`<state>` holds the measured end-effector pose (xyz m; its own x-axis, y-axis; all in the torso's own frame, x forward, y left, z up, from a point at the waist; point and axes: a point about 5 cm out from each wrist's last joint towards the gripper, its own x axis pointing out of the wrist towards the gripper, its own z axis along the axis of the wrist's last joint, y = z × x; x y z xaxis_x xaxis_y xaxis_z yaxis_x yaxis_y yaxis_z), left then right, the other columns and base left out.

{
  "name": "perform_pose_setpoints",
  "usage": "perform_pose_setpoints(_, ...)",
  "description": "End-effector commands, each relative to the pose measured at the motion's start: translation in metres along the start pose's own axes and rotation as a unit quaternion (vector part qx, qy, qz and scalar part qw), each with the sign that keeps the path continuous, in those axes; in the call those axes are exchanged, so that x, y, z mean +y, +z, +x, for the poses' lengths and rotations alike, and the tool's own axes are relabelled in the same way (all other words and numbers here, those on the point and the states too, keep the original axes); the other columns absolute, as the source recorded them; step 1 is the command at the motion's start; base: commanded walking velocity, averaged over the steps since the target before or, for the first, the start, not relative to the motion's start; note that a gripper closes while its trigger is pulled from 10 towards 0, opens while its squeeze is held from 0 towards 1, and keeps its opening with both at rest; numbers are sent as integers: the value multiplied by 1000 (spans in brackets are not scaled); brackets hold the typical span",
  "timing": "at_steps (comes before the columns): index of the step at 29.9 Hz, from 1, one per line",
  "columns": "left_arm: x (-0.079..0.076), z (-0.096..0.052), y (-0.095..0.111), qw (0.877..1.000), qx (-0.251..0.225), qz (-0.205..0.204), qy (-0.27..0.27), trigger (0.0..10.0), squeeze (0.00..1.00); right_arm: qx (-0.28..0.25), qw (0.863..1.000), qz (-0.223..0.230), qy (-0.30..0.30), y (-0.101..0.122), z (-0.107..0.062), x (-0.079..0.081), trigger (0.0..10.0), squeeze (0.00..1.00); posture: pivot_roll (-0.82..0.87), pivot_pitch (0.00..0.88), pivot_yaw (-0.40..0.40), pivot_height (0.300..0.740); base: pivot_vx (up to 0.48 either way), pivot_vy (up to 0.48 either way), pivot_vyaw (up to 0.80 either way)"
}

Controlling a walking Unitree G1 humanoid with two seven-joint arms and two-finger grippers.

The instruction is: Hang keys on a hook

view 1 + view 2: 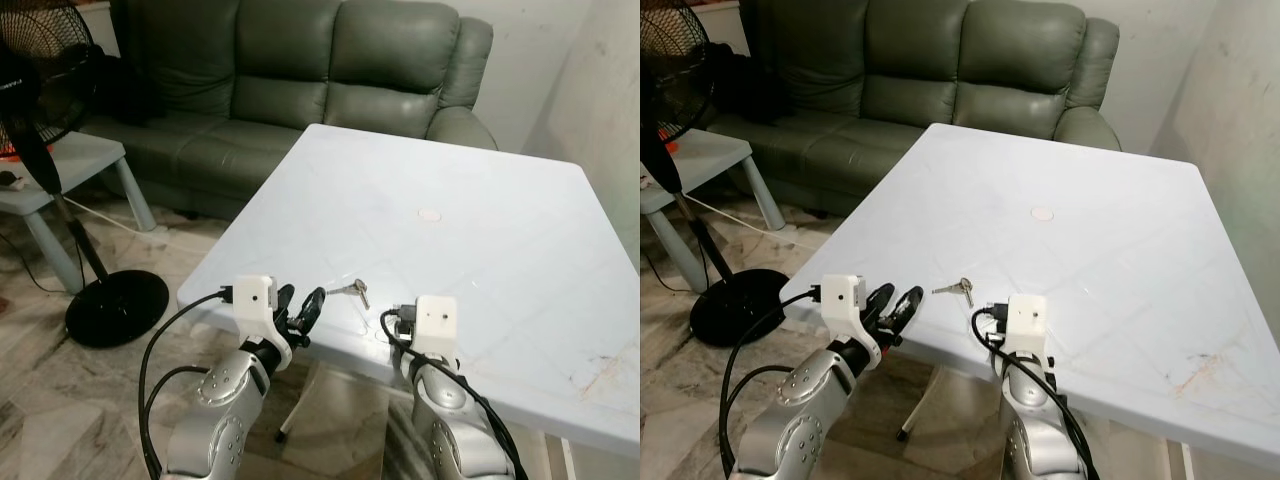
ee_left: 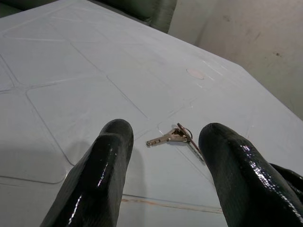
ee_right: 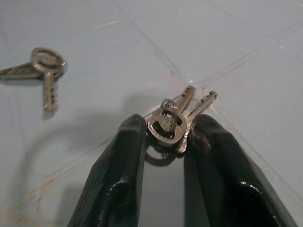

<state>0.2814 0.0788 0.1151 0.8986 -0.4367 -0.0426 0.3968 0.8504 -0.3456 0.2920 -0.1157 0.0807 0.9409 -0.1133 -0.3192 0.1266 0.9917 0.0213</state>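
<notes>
Right end effector [image 3: 163, 137] pinches a key bunch [image 3: 173, 120] low-centre of its wrist frame, just above the worktop [image 1: 480, 230]. Left end effector [image 2: 163, 161] is spread before loose keys [image 2: 173, 137]. Lift gently, keeping the ring clamped.

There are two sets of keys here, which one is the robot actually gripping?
The set pinched between the right gripper's fingers is the held keys. The other keys lie loose on the white table, ahead of the open left gripper.
</notes>
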Motion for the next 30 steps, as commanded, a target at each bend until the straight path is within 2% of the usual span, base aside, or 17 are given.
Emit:
perform_pose_setpoints(1, -11, 5, 1, 1000, -7, -18, -9, 10000, 0, 3, 999, 46, 13, 2, -2, 20, 10000, 0, 2, 28, -35, 740, 0, 0, 0)
perform_pose_setpoints(14, -12, 6, 2, 1000, -9, -20, -9, 10000, 0, -2, 999, 52, 9, 4, 3, 22, 10000, 0, 5, 27, -39, 740, 0, 0, 0)
perform_pose_setpoints(15, -12, 6, 2, 1000, -10, -20, -9, 10000, 0, -1, 999, 51, 7, 4, 4, 22, 7412, 0, 5, 26, -39, 740, 0, 0, 0)
perform_pose_setpoints(16, -12, 6, 2, 1000, -10, -20, -9, 10000, 0, 0, 999, 50, 7, 3, 4, 23, 7412, 0, 5, 26, -39, 740, 0, 0, 0)
perform_pose_setpoints(17, -12, 6, 2, 1000, -10, -20, -9, 10000, 0, 1, 999, 48, 6, 3, 4, 23, 6157, 0, 5, 26, -39, 740, 0, 0, 0)
perform_pose_setpoints(18, -12, 6, 2, 1000, -10, -20, -9, 10000, 0, 1, 999, 47, 6, 3, 4, 23, 6157, 0, 5, 26, -39, 740, 0, 0, 0)
perform_pose_setpoints(19, -12, 6, 2, 1000, -10, -20, -9, 10000, 0, 0, 999, 47, 6, 3, 4, 23, 4784, 0, 5, 26, -39, 740, 0, 0, 0)
perform_pose_setpoints(22, -12, 6, 2, 1000, -10, -20, -9, 10000, 0, 0, 999, 44, 1, 2, 5, 22, 4431, 0, 4, 26, -39, 740, 0, 0, 0)
perform_pose_setpoints(27, -12, 6, 2, 1000, -9, -20, -10, 10000, 0, 0, 999, 42, -1, 1, 6, 21, 4588, 0, 3, 26, -37, 740, 0, 0, 0)
perform_pose_setpoints(29, -12, 6, 2, 1000, -10, -20, -11, 10000, 0, 1, 999, 39, -2, 0, 6, 20, 4196, 0, 2, 27, -37, 740, 0, 0, 0)
perform_pose_setpoints(30, -12, 6, 2, 1000, -10, -20, -11, 10000, 0, -1, 999, 40, -2, -1, 6, 19, 2235, 0, 1, 27, -37, 740, 0, 0, 0)
